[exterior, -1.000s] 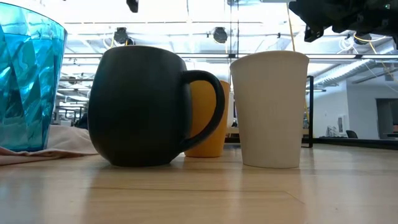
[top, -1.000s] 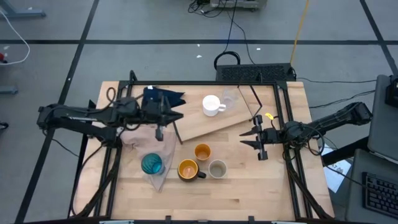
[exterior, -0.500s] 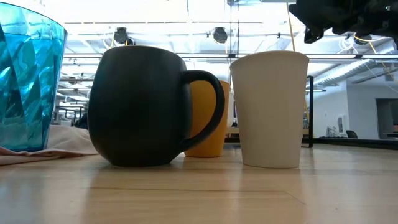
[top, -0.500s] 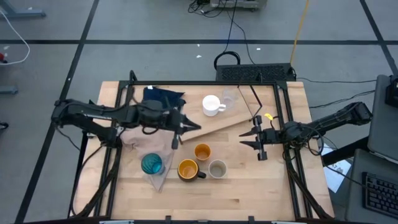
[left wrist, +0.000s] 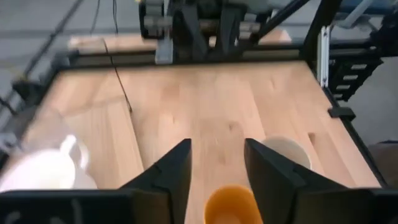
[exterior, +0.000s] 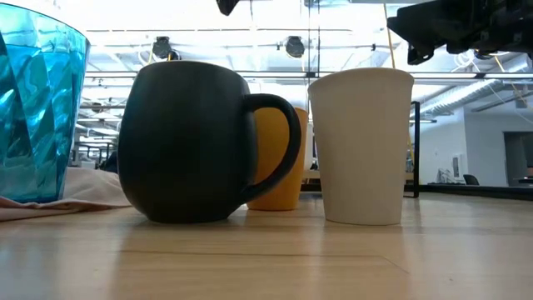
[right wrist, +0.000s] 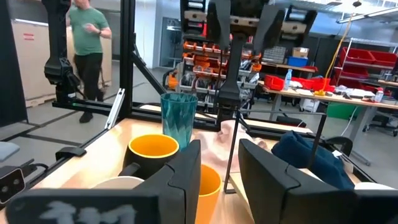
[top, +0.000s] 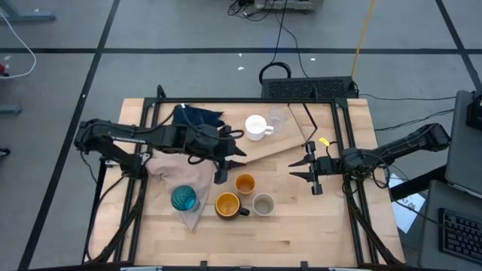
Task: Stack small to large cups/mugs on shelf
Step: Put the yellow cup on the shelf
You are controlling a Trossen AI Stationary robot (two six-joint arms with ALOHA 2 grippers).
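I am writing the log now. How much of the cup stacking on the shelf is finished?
Little is finished. The white mug and clear cup sit on the shelf, not stacked. The left end effector hovers open near the small orange cup. The dark mug, grey-beige cup and teal tumbler remain.

Bare table lies open right of the grey-beige cup. Orange cup, dark mug and grey-beige cup cluster tightly, blocking passage between them. The shelf slants behind them.
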